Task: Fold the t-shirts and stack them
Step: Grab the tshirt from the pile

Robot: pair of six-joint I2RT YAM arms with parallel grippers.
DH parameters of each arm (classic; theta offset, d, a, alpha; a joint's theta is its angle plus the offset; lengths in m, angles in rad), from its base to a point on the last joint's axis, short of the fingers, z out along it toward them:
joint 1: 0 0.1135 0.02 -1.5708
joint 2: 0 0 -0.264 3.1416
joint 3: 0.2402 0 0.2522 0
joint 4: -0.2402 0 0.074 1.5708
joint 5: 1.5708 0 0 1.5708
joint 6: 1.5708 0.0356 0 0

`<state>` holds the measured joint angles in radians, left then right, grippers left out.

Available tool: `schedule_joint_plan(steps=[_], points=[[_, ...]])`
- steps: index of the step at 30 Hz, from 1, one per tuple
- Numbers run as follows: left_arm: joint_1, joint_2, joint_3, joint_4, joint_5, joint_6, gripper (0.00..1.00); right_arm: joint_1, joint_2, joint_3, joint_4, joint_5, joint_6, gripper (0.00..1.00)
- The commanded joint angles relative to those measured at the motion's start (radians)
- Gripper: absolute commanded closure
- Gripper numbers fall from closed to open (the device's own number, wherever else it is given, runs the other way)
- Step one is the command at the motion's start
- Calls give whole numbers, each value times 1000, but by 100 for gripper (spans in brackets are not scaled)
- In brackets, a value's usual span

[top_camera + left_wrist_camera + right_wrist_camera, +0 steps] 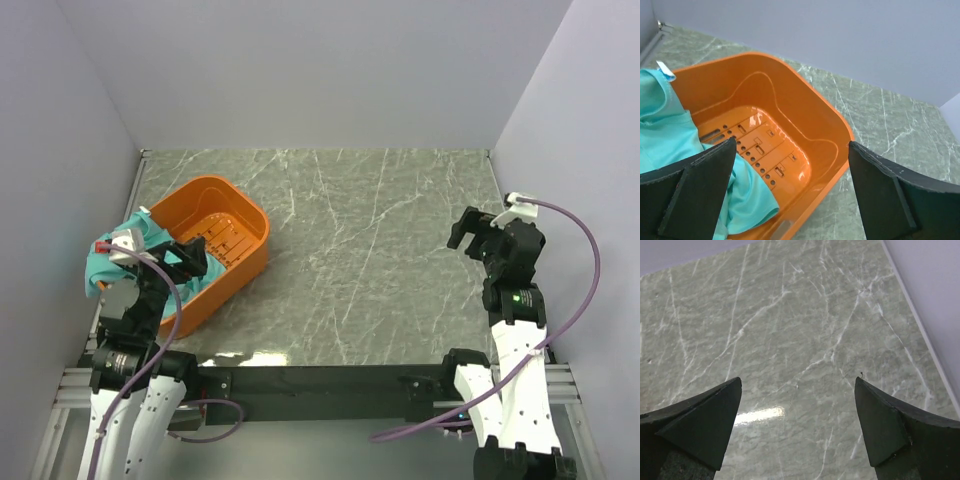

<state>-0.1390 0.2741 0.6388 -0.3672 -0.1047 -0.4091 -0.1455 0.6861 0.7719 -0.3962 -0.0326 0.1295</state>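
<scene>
My left claw [791, 145] wide open, holding nothing, hanging over orange basket [805, 100]. T-shirt [665, 125] bunched over basket's left rim, part inside, part spilling outside, at left side of tabletop [380, 260]. My right claw [797, 382] wide open, empty, above tabletop, well apart from basket.

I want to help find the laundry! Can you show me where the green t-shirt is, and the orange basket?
t-shirt [665, 125]: left wrist view, on the cloth at the basket's left side.
orange basket [770, 85]: left wrist view, on its far inside wall.
</scene>
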Motion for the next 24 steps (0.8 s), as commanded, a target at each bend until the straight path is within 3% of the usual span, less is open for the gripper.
schedule_joint_plan(steps=[1,5,6,9,15,24], points=[[4,43,53,-24,-22,-60,1,3,-13,12,85,-84,-20,0],[4,160,107,-116,-131,-241,1,4,-14,-20,120,-442,-189,0],[4,184,120,-137,-162,-281,1,3,-8,-29,119,-640,-226,0],[4,292,180,-240,-282,-394,1,3,-7,-60,79,-782,-341,0],[4,445,254,-360,-455,-497,1,0,41,-26,-7,-701,-384,0],[12,554,262,-383,-532,-524,1,-3,20,-31,-16,-707,-387,0]])
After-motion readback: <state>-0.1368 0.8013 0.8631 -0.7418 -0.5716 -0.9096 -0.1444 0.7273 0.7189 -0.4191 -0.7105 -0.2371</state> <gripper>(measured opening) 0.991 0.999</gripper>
